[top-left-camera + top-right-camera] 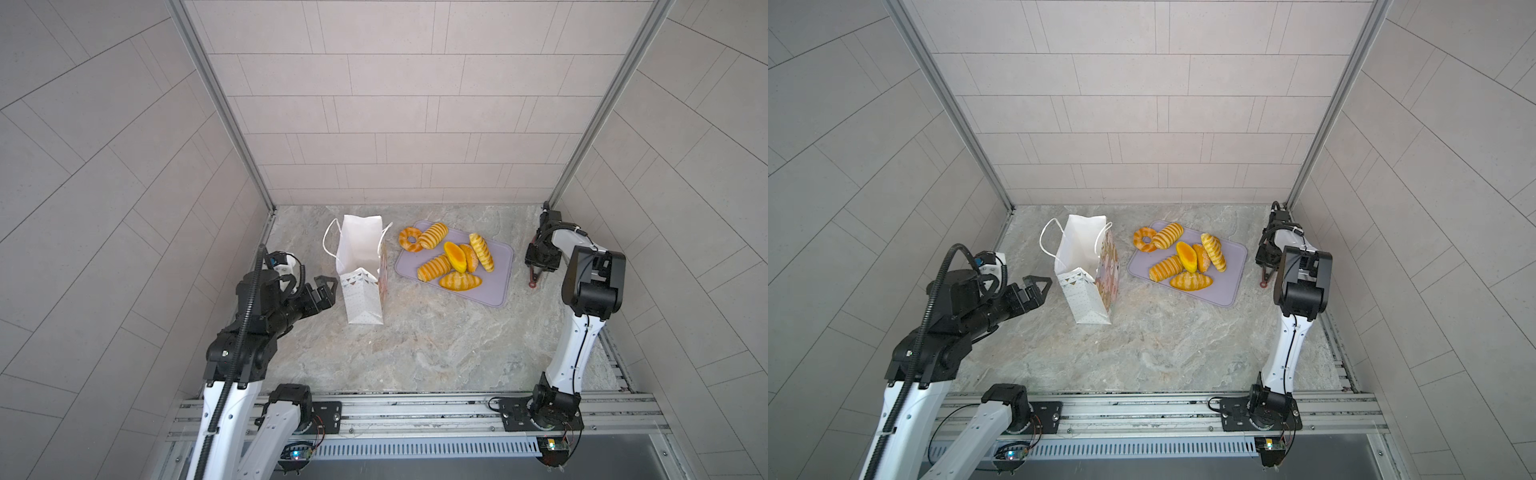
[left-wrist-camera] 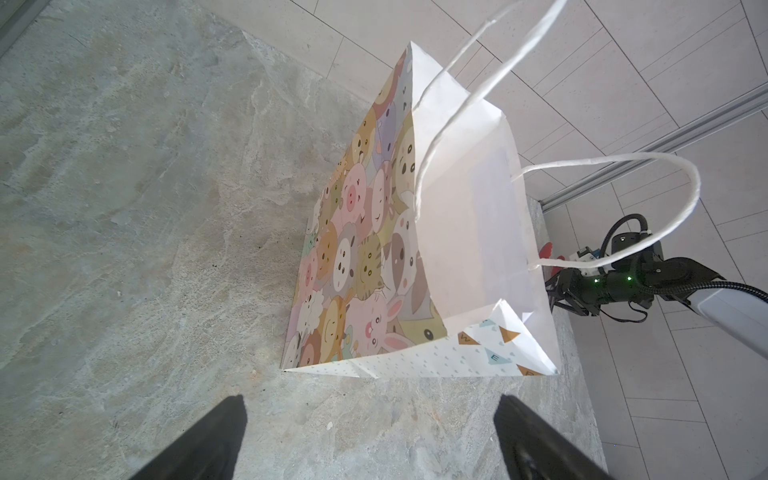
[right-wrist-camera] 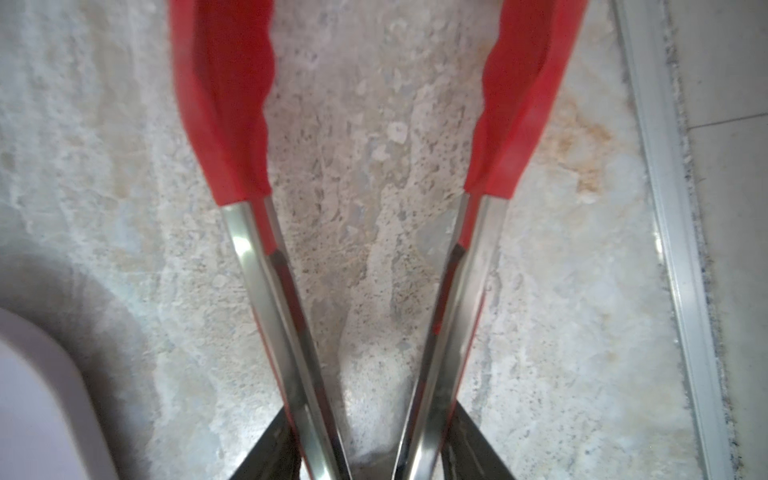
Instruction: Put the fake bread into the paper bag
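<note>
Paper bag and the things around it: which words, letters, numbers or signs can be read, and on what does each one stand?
"W": orange bunting flag on the paper bag, dotted narrow side.
"E": blue bunting flag, same side.
"R": orange flag at the bag's corner, partly cut off.
In both top views the bunting is too small to read.
No text on the tongs, lilac tray or fake bread.

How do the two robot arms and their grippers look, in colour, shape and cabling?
Both arms have white links and black joint housings. The left arm carries a black ribbed conduit; the right arm has a thin black cable along its white link. The left gripper and right gripper are black, each with two tapered fingers.
</note>
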Robot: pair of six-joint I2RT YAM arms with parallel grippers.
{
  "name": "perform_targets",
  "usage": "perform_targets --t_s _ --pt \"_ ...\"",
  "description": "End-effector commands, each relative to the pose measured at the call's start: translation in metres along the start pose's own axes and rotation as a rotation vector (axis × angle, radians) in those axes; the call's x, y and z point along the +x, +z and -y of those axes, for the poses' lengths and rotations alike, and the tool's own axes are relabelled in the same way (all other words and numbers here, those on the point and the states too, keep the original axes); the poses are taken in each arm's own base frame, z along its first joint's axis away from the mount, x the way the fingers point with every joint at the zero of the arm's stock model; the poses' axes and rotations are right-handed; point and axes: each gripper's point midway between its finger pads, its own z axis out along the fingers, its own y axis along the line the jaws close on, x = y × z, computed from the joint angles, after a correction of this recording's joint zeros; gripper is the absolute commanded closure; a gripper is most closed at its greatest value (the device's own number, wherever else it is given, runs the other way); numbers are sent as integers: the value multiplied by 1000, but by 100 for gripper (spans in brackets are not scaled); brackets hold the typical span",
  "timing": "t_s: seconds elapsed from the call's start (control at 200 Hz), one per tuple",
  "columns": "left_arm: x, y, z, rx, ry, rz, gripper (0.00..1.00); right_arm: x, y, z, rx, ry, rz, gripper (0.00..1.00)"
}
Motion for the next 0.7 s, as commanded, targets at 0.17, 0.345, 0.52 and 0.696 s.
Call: perform_targets --t_s 0.17,0.345,0.52,0.696 --pt "-7 -12 3 -13 54 28 0 24 -21 -9 -87 34 2 53" --pt "-10 -17 7 -5 65 38 0 33 -50 -8 -116 65 63 56" --pt "-11 -20 10 8 73 40 0 43 -83 -5 -157 91 131 56" --pt "-12 -23 12 13 80 45 0 54 -109 -5 -206 113 177 56"
